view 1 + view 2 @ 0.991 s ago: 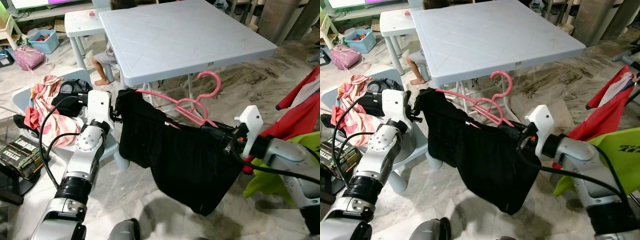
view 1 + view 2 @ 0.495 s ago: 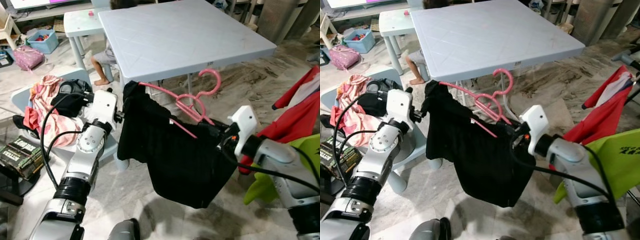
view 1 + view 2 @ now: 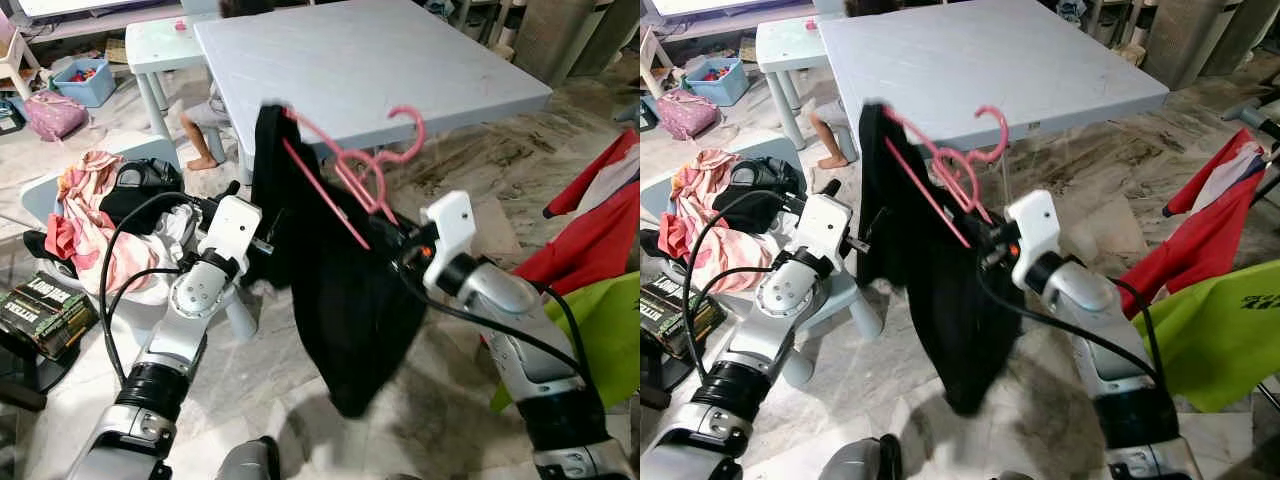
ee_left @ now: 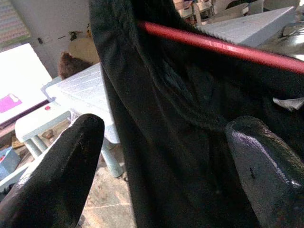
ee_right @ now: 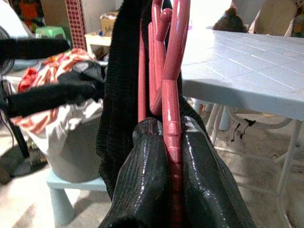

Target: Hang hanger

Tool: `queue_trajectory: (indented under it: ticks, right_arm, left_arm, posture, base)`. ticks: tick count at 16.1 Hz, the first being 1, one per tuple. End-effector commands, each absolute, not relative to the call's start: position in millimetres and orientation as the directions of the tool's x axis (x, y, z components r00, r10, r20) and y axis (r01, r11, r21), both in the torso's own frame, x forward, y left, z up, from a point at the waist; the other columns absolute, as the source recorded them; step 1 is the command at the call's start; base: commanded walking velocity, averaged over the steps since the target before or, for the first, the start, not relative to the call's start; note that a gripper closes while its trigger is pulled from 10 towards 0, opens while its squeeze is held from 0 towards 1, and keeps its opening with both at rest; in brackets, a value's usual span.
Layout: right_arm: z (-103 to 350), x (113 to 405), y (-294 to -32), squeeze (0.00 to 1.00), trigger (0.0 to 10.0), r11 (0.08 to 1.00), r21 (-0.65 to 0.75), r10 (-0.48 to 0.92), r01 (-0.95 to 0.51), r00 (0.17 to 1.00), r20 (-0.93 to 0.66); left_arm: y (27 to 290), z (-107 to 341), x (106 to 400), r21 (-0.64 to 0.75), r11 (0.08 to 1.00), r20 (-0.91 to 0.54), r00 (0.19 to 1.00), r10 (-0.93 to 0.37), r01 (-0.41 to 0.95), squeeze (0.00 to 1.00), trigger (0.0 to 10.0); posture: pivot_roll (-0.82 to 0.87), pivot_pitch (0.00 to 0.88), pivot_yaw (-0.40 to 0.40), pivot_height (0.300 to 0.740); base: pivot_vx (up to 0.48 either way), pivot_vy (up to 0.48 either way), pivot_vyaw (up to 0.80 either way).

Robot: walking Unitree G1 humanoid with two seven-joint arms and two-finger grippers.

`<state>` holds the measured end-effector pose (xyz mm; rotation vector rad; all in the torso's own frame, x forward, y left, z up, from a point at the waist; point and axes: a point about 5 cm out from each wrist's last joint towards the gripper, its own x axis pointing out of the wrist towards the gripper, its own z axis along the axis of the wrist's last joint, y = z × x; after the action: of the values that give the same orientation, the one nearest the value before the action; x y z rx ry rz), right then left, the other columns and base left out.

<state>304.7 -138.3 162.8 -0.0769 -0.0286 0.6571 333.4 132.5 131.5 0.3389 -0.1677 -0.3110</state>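
Pinching the pink hanger (image 3: 352, 170) between my right gripper's (image 5: 166, 156) pressed-together fingers, I hold it steeply tilted, hook up, before the near edge of the grey table (image 3: 420, 70), a black garment (image 3: 345, 290) draped over it and hanging clear above the marble floor (image 3: 450, 400). My left gripper (image 4: 166, 166) sits spread beside the cloth's left edge, its fingers (image 4: 61, 175) apart, with a laundry-filled stool (image 3: 60, 200) just left. Green packs (image 3: 45, 310) at far left carry writing too small to read.
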Motion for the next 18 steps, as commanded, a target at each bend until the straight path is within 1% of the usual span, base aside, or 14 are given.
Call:
queue_trajectory:
  ticks: [1, 4, 6, 7, 8, 9, 10, 13, 16, 18]
  right_arm:
    - [179.0, 304.9, -136.9, 0.0, 10.0, 0.781, -0.092, 0.623, -0.617, 0.78, 0.054]
    - [179.8, 296.6, -134.1, 0.0, 10.0, 0.731, -0.079, 0.681, -0.678, 0.731, 0.041]
    - [179.0, 291.2, -129.5, 0.0, 10.0, 0.7, -0.077, 0.713, -0.71, 0.7, 0.037]
    - [178.6, 290.0, -127.8, 0.0, 10.0, 0.696, -0.073, 0.717, -0.714, 0.696, 0.035]
    - [176.9, 287.1, -124.5, 0.0, 10.0, 0.68, -0.073, 0.733, -0.73, 0.68, 0.026]
    - [175.9, 286.1, -123.6, 0.0, 10.0, 0.674, -0.076, 0.738, -0.734, 0.675, 0.021]
    - [170.4, 286.3, -124.1, 0.0, 10.0, 0.683, -0.072, 0.73, -0.727, 0.684, 0.011]
    - [154.9, 302.1, -130.7, 0.0, 10.0, 0.781, -0.082, 0.621, -0.619, 0.784, 0.002]
    - [149.6, 317.2, -126.6, 0.0, 10.0, 0.832, -0.065, 0.554, -0.552, 0.833, 0.015]
    - [153.1, 317.3, -118.6, 0.0, 10.0, 0.811, -0.046, 0.585, -0.584, 0.81, 0.037]
  left_arm:
    - [142.1, 127.2, 333.6, 0.349, 0.908, 0.091, 0.955, -0.281, 0.233, 1.0, 10.0]
    - [154.3, 127.3, 338.6, 0.341, 0.926, 0.084, 0.976, -0.201, 0.161, 1.0, 10.0]
    - [156.5, 128.3, 342.4, 0.262, 0.954, 0.073, 0.982, -0.172, 0.147, 1.0, 10.0]
    - [155.8, 128.6, 343.3, 0.24, 0.96, 0.072, 0.983, -0.168, 0.146, 0.79, 10.0]
    - [153.1, 130.7, 345.1, 0.173, 0.973, 0.074, 0.983, -0.165, 0.151, 0.0, 10.0]
    - [151.9, 131.8, 346.0, 0.125, 0.98, 0.075, 0.984, -0.162, 0.152, 0.0, 10.0]
    - [149.1, 137.1, 347.4, 0.117, 0.98, 0.092, 0.981, -0.173, 0.162, 0.0, 10.0]
    - [143.0, 135.6, 343.7, 0.104, 0.978, 0.087, 0.978, -0.19, 0.181, 0.0, 10.0]
    - [138.4, 128.3, 337.9, 0.089, 0.977, 0.063, 0.977, -0.202, 0.196, 0.0, 10.0]
    - [135.2, 125.2, 335.7, 0.088, 0.975, 0.05, 0.976, -0.211, 0.206, 0.0, 10.0]
  posture:
    - [-0.08, 0.047, 0.04, 0.74]
    - [-0.08, 0.048, 0.033, 0.74]
    - [-0.08, 0.048, 0.033, 0.74]
    - [-0.09, 0.048, 0.035, 0.74]
    - [-0.09, 0.048, 0.036, 0.74]
    - [-0.09, 0.048, 0.036, 0.74]
    - [-0.09, 0.048, 0.036, 0.74]
    - [-0.08, 0.048, 0.039, 0.74]
    - [-0.07, 0.049, 0.039, 0.74]
    - [-0.07, 0.049, 0.039, 0.74]
  base:
    - [0.0, 0.0, 0.0]
    - [0.0, 0.0, 0.0]
    - [0.0, 0.0, 0.0]
    - [0.0, 0.0, 0.0]
    - [0.0, 0.0, 0.0]
    - [0.0, 0.0, 0.0]
    - [0.0, 0.0, 0.0]
    - [0.0, 0.0, 0.0]
    - [0.0, 0.0, 0.0]
    - [0.0, 0.0, 0.0]
